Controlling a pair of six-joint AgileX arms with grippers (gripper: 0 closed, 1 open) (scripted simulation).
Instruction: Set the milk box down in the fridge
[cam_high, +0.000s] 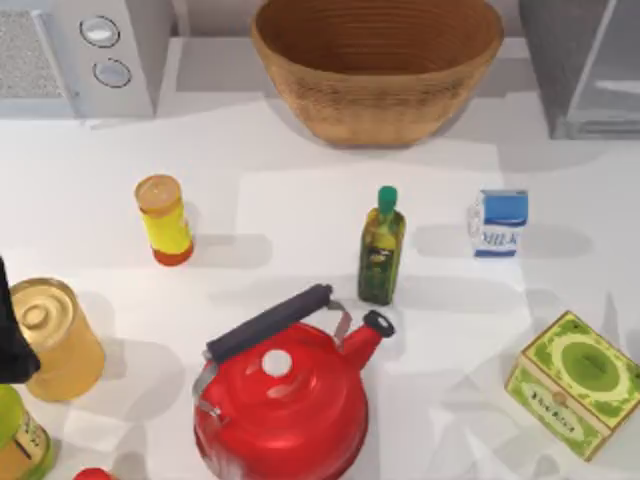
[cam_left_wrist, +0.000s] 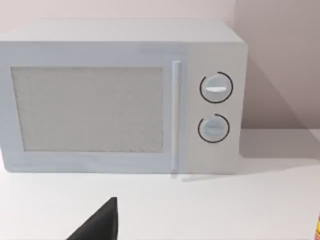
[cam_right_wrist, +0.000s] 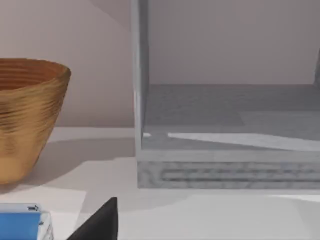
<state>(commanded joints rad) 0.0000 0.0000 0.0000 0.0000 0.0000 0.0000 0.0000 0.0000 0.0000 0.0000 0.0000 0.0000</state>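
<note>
milk box (cam_high: 498, 222): white, blue top, blue lettering | kettle (cam_high: 285, 400): red | basket (cam_high: 377, 62): tan weave | fridge (cam_high: 585, 65): grey

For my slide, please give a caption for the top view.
Milk box stands upright on the table, between oil bottle and open fridge.

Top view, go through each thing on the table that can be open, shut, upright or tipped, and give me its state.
Milk box: upright on the table, not in the fridge.
Fridge: open, inside bare.
Microwave: door shut.
Olive-oil bottle: upright, green cap on.
Kettle: upright, lid on.
Yellow bottle: upright, capped.
Tea box: lid closed.
Basket: upright, nothing in it.
Gold can: upright, sealed.
</note>
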